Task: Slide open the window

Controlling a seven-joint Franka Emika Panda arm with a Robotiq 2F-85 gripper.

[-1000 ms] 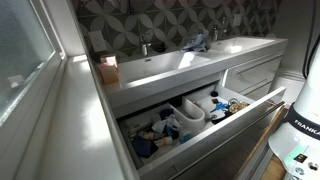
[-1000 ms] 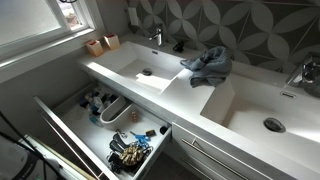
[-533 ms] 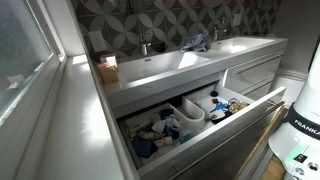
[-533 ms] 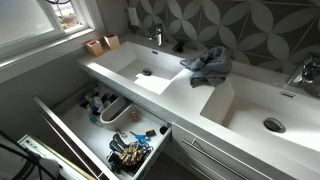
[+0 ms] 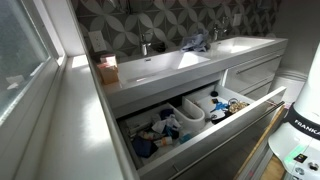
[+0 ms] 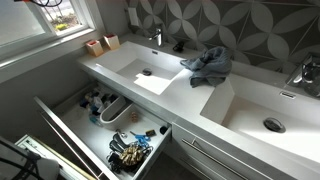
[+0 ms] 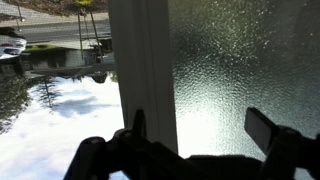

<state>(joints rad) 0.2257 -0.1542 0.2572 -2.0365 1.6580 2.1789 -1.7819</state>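
The window's frosted pale glass [image 7: 245, 70] fills the right of the wrist view, with its white upright frame [image 7: 145, 60] beside it. Left of the frame is an open gap with outdoor trees and sky [image 7: 55, 90], seen upside down. My gripper [image 7: 200, 130] is open, one dark finger in front of the frame and the other in front of the frosted glass, holding nothing. The window also shows in both exterior views [image 5: 20, 50] [image 6: 35, 22], above its wide white sill [image 5: 70, 110]. The gripper itself is not clear in the exterior views.
A double sink counter [image 6: 170, 85] runs along the patterned tile wall [image 6: 230, 20], with a grey cloth [image 6: 207, 63] on it. An open drawer [image 5: 190, 115] full of small items juts out below. The robot base [image 5: 300, 125] stands beside the drawer.
In an exterior view, the dark shape with an orange part at the window's top has moved left. A bright strip of outdoors now shows beside the frame.
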